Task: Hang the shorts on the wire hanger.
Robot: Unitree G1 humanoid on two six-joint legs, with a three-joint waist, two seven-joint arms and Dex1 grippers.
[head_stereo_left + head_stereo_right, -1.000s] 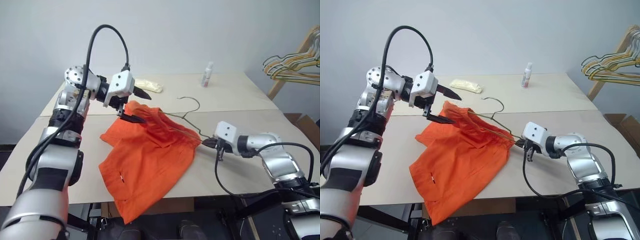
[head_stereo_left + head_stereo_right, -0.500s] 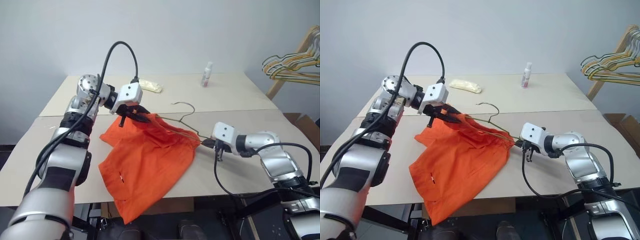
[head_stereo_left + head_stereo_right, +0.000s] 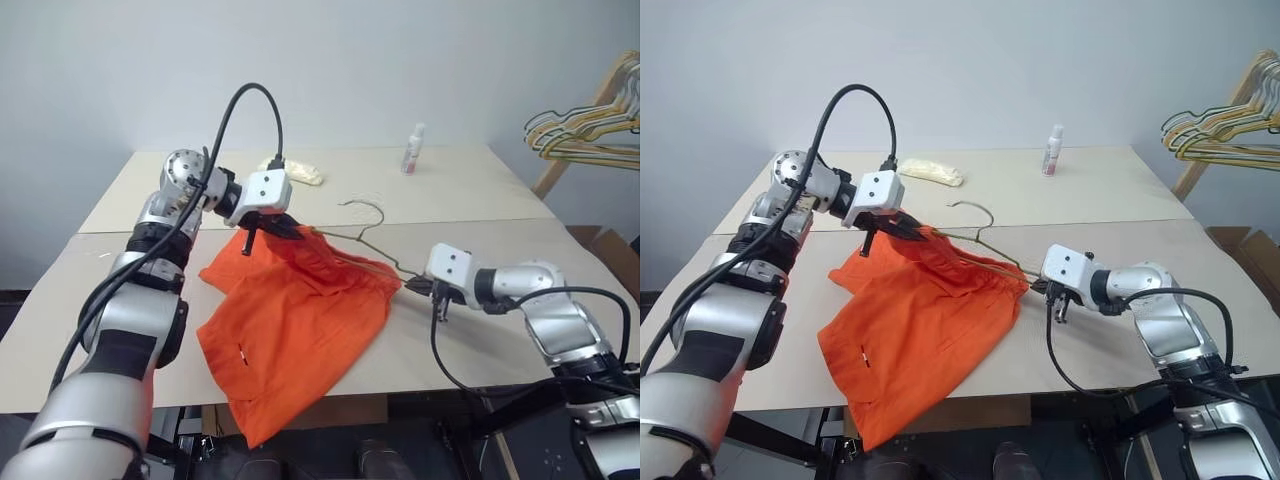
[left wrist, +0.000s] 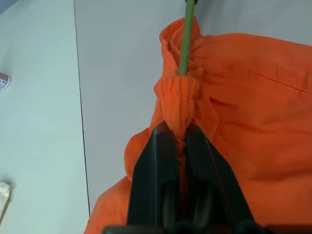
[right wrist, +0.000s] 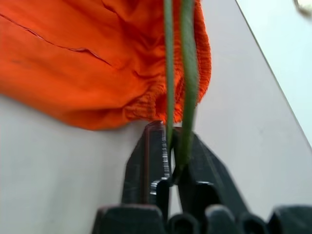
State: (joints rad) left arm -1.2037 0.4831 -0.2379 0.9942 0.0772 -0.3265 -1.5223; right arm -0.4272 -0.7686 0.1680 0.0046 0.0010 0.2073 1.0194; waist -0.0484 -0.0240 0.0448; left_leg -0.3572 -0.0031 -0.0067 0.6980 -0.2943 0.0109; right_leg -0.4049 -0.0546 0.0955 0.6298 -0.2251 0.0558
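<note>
The worktop [image 3: 480, 190] is pale beige and made of two boards, with a seam running across it from the left edge to the right edge. Behind it stands a plain white wall. Near the far edge a small white bottle [image 3: 414, 149] stands upright, and a pale yellowish packet [image 3: 300, 172] lies near the far edge, more to the left. Past the right edge of the worktop a wooden stand [image 3: 585, 125] carries a bunch of hangers [image 3: 585, 130].

The shorts [image 3: 295, 310] lie on the front board, about in the middle, and one leg hangs down over the near edge. The wire hanger [image 3: 368, 240] lies partly inside the waistband, and its hook is up in the air above the worktop.

The left claw [image 4: 178, 134] is closed on a gathered fold of the waistband at the far left corner of the shorts, and the hanger wire comes out of the fabric just beyond this fold. The right claw [image 5: 170, 146] is at the right corner of the waistband. Its fingers [image 5: 151, 161] stand a little apart, with the two wires of the hanger corner between them. I cannot tell if they really press on the wire.
</note>
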